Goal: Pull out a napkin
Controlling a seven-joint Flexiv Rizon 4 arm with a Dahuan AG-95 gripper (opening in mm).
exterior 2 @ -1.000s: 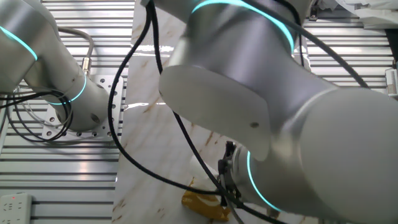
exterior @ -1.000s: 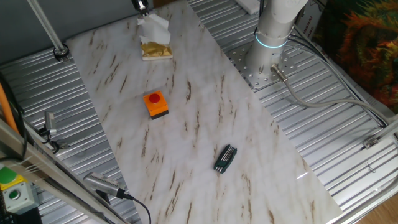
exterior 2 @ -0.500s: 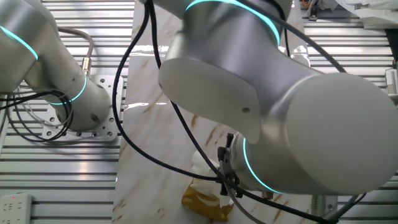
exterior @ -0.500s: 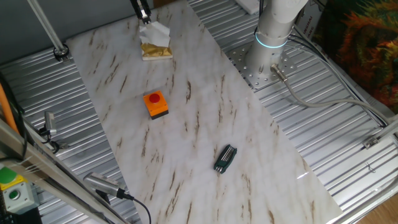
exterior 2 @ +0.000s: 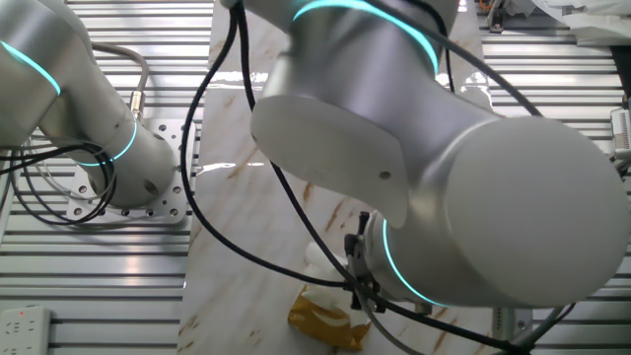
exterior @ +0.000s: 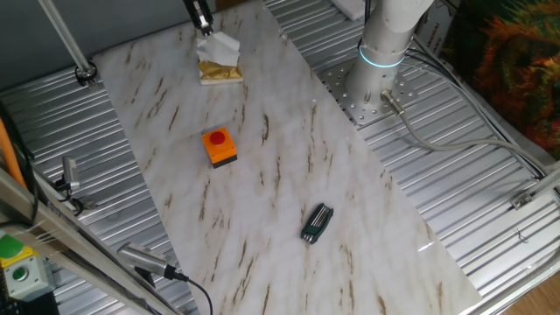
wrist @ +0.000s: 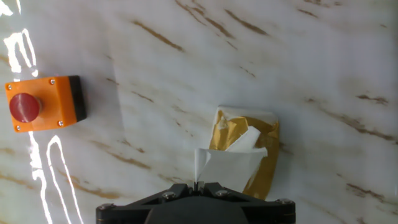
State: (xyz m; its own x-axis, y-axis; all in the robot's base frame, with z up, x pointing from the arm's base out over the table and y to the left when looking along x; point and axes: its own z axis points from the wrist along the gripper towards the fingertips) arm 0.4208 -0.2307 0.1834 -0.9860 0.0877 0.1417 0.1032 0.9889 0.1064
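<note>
Since a second ago the pincer [wrist: 198, 185], closed on the napkin [wrist: 227, 167], has dropped toward the tan-gold block [wrist: 258, 152].

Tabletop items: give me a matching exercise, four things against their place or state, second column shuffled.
Things:
1. napkin
2. button box
3. tissue pack
4. black tool

Places or states:
A. lies alone near the marble's near end in the fixed view
B. pinched by the gripper, rising from the pack
C. tan-gold, flat on the marble under the hand
D. orange with a red button, mid-table

Pairs: 1-B, 2-D, 3-C, 4-A
</note>
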